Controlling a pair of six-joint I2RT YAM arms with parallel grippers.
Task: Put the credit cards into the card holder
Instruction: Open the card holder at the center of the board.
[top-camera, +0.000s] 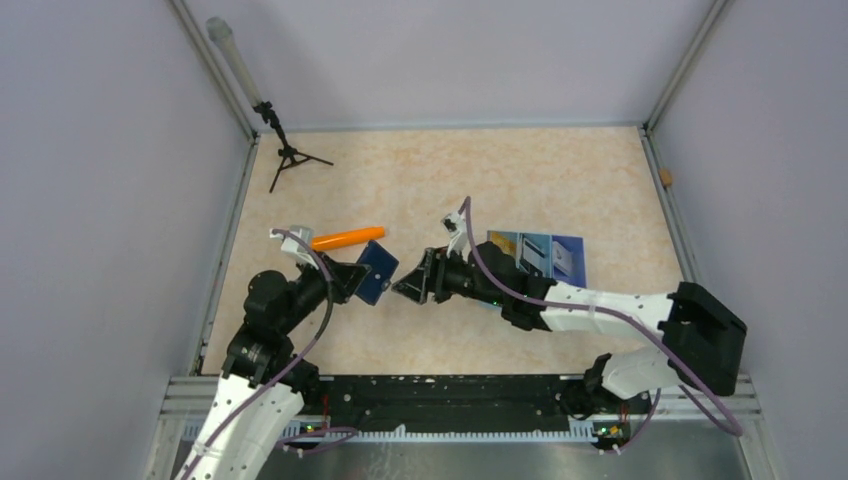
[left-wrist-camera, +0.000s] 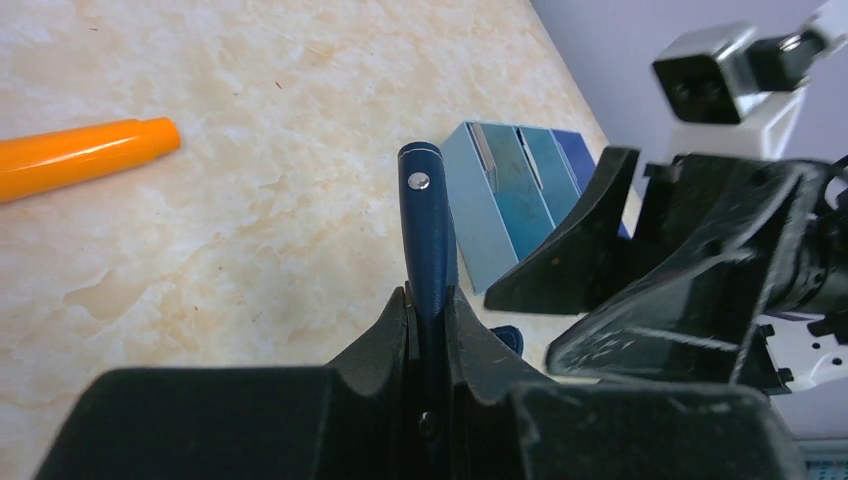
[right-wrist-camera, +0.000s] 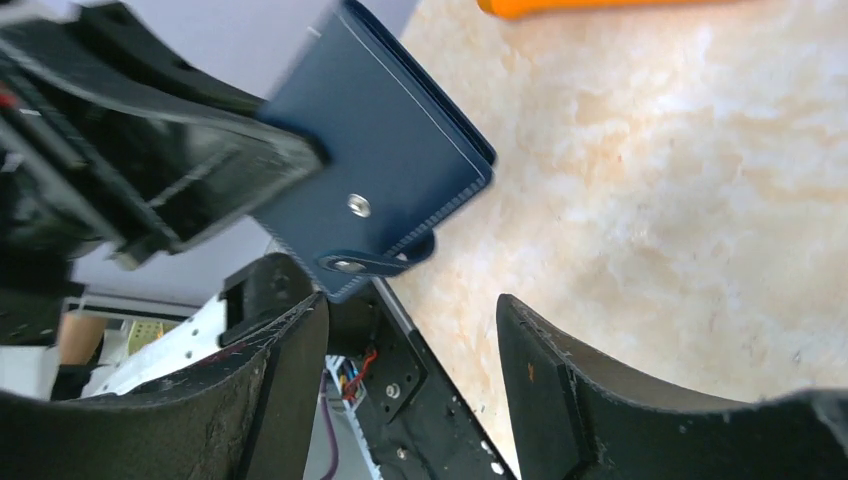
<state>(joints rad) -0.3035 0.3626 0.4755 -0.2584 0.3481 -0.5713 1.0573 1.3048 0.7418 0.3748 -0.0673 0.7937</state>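
As the top camera looks down on the pale marbled surface, the left end effector is clamped on the navy card holder, which sits left of centre, just below an orange marker. The right end effector faces it from the right, close by but not touching, its fingers spread. Behind the right arm's wrist the credit cards lie in a box with separate compartments on the surface, showing pale blue and darker blue tones from here. A small black tripod stands at the far left corner.

From the left wrist, the card holder appears edge-on and upright, pinched at its lower part between the two black fingers, with a round metal snap stud near its top. The orange marker lies at the left and the box of cards lies beyond the holder. The right end effector fills the right side, jaws apart.

From the right wrist, the closed card holder shows its broad navy cover with a stud and a strap carrying a second stud at one corner. The left end effector grips its far edge. The right end effector is spread wide and holds nothing, and the holder is just beyond its fingertips.
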